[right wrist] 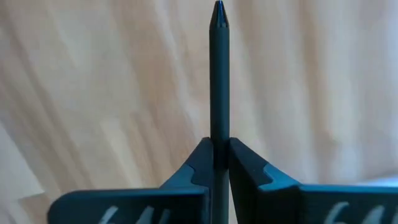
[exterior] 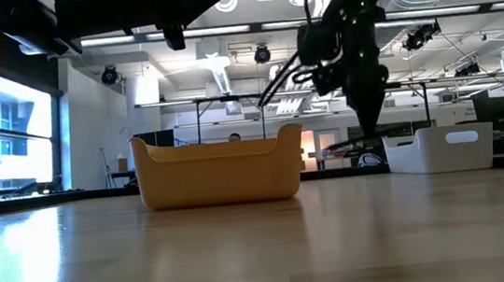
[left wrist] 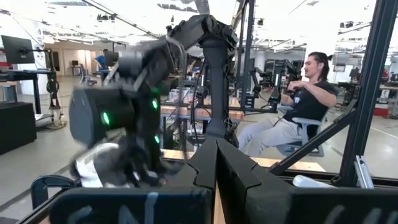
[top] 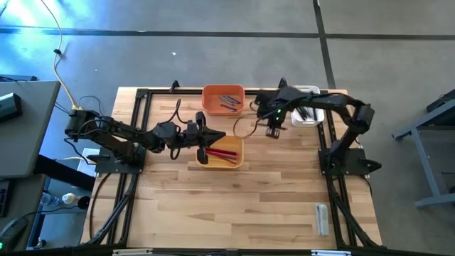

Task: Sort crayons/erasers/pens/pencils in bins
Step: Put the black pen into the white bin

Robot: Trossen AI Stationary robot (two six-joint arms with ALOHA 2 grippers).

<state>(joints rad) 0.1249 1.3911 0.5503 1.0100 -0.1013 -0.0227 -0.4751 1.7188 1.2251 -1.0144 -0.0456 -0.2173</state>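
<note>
The right pincer (right wrist: 219,163) is clamped on a black pencil (right wrist: 218,74) whose tip points at the bare worktop (top: 234,199) between the orange bin (top: 223,99) and the white bin (top: 313,117). The left pincer (top: 217,136) hangs with its fingers pressed together and empty over the yellow-orange bin (top: 222,163), which holds red sticks (top: 222,153).

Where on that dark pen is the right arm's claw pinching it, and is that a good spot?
The right gripper is shut on the dark pen across its thin shaft, a finger on each side, its pointed tip sticking out ahead over the wooden table. That seems sensible: a slim straight stick is probably steadiest pinched crosswise. The lower part is hidden.
</note>
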